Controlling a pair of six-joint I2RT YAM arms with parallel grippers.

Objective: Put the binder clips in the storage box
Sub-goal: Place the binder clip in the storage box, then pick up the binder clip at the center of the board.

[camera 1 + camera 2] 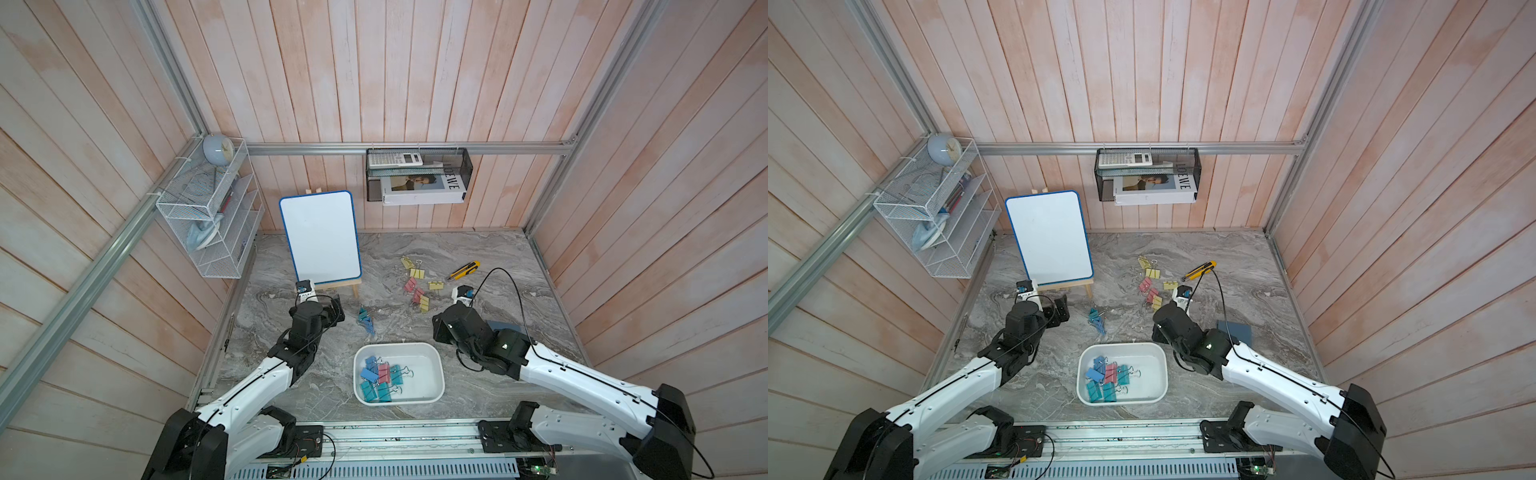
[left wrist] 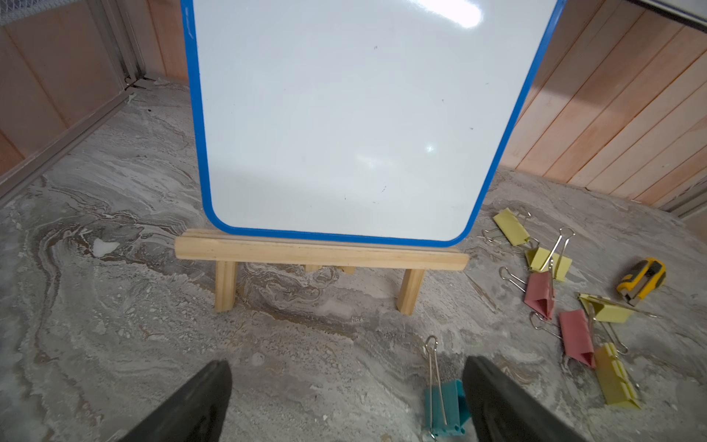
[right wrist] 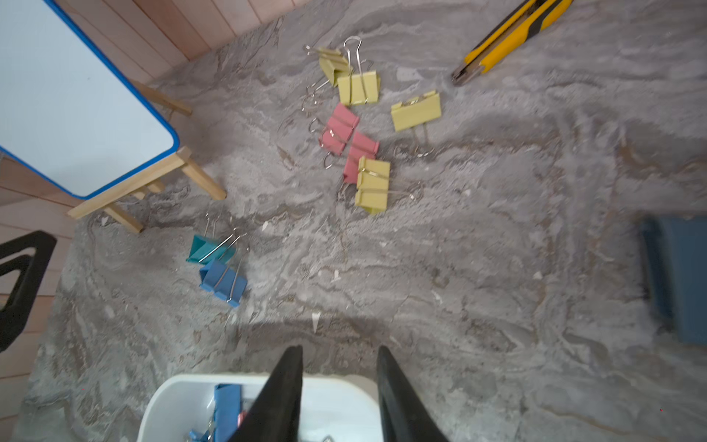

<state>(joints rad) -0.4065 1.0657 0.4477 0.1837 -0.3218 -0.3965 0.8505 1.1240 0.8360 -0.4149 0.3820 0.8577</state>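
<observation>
storage box (image 1: 419,370) sits on the tabletop (image 1: 498,257) toward the front, between the two arms; blue, teal and pink binder clips (image 1: 380,378) piled in its left half

loose on the tabletop: yellow and pink group (image 1: 417,284) behind the box, near the utility knife (image 1: 463,270), and a teal and blue pair (image 1: 366,322) between box and whiteboard (image 1: 320,235)

left end effector (image 2: 346,363) has jaws spread wide, nothing between them, raised over the tabletop with the teal clip (image 2: 443,405) well below the fingers; no contact

right end effector (image 3: 338,350) has jaws partly apart and empty, fingers over the far rim of the box, a blue clip (image 3: 227,405) inside it well below them, off to the left
</observation>
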